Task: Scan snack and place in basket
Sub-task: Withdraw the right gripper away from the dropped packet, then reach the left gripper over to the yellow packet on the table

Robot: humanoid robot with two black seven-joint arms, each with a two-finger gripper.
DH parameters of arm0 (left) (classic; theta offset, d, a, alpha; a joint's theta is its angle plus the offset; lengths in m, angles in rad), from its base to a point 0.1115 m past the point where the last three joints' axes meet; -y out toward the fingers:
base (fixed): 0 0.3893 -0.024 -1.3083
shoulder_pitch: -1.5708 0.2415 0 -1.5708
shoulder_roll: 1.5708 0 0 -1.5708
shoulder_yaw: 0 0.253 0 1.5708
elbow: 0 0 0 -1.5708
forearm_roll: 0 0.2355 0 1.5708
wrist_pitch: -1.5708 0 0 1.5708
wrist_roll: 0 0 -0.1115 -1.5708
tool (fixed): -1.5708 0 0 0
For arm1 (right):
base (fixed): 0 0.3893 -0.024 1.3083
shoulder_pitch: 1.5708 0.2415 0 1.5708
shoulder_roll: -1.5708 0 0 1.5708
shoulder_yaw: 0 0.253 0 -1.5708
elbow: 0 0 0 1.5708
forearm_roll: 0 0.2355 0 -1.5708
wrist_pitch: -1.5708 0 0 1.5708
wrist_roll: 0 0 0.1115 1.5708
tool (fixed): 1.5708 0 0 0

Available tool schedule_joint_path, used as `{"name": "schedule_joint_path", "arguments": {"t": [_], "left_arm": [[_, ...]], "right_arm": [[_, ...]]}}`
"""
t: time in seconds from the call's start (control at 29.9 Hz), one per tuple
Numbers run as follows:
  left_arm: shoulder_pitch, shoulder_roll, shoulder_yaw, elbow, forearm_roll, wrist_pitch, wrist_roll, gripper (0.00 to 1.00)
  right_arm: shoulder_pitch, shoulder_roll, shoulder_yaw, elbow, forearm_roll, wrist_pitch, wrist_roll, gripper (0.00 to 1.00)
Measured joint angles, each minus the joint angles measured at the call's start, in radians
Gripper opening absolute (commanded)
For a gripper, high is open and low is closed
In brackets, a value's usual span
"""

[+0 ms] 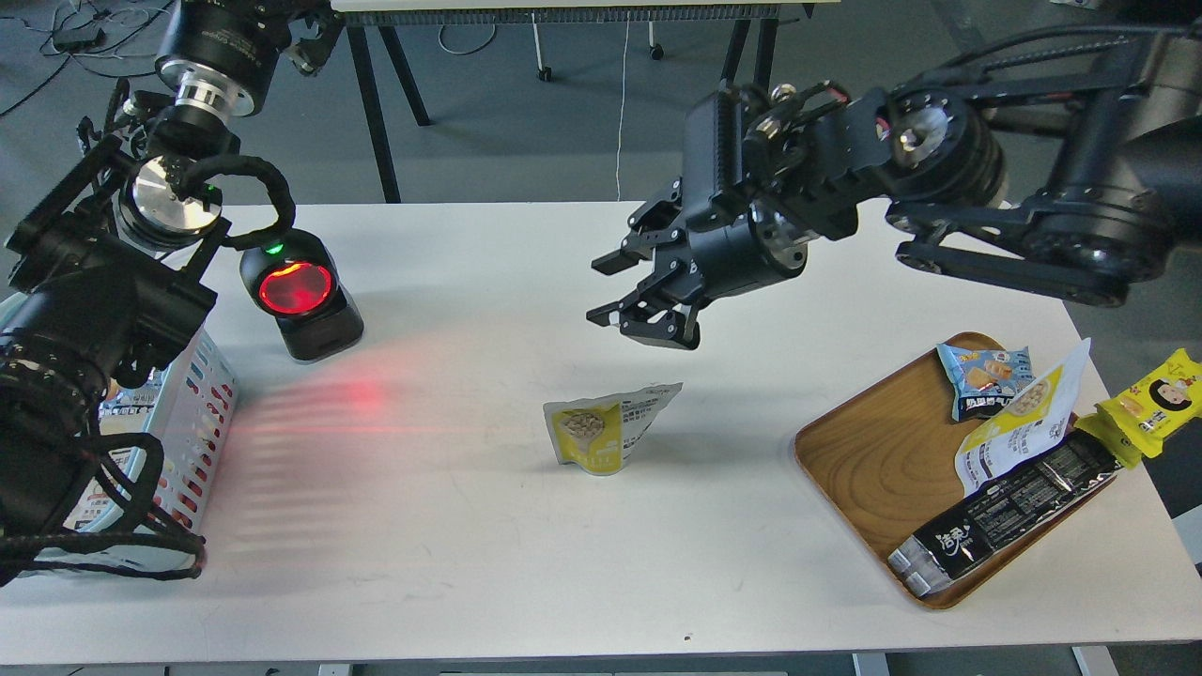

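Our right gripper (608,291) hangs open and empty above the white table (488,563), its two fingers spread, just up and right of the snack (606,430) lying alone at mid-table. Our left gripper is out of view, so we cannot tell its state. The scanner (300,293) glows red near the basket (192,413) at the left edge, while other packets crowd the wooden tray (864,460) at right.
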Motion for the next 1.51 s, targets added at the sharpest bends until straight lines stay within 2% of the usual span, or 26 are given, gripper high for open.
{"name": "schedule_joint_path", "arguments": {"t": [0.07,0.2,0.33,0.54,0.64,0.84,0.94,1.0,1.2,1.37,1.51], "left_arm": [[-0.005,-0.001,0.001,-0.001,0.004,0.002,0.002,1.00],[-0.038,0.012,0.034,-0.002,0.043,0.001,0.005,1.00],[-0.101,0.048,0.134,-0.024,0.116,-0.008,0.007,1.00],[-0.156,0.189,0.268,-0.210,0.264,-0.010,0.009,0.99],[-0.179,0.253,0.309,-0.325,0.407,-0.010,0.004,0.94],[-0.200,0.352,0.316,-0.552,0.772,-0.003,-0.005,0.91],[-0.225,0.364,0.317,-0.646,0.910,-0.007,-0.007,0.81],[-0.250,0.367,0.320,-0.711,1.009,-0.022,-0.012,0.78],[-0.284,0.349,0.330,-0.889,1.376,-0.032,-0.022,0.78],[-0.278,0.308,0.373,-1.037,1.749,-0.032,-0.030,0.78],[-0.255,0.260,0.461,-1.081,1.960,-0.032,-0.048,0.78]], "right_arm": [[-0.006,-0.049,0.044,0.007,0.070,0.016,0.000,0.97],[-0.016,-0.127,0.077,0.000,0.236,0.034,0.000,0.98],[-0.026,-0.218,0.100,0.005,0.447,0.036,0.000,0.99],[-0.082,-0.324,0.154,-0.010,0.676,0.031,0.000,0.99],[-0.134,-0.353,0.177,-0.038,0.835,0.027,0.000,0.99],[-0.253,-0.349,0.190,-0.180,1.207,0.035,0.000,0.99],[-0.311,-0.346,0.210,-0.210,1.396,0.039,0.000,0.99],[-0.357,-0.345,0.238,-0.242,1.524,0.052,0.000,0.99],[-0.479,-0.258,0.395,-0.439,1.814,0.194,0.000,0.99],[-0.598,-0.206,0.503,-0.540,1.998,0.292,0.000,0.99],[-0.709,-0.131,0.585,-0.576,2.040,0.341,0.000,0.99]]}}
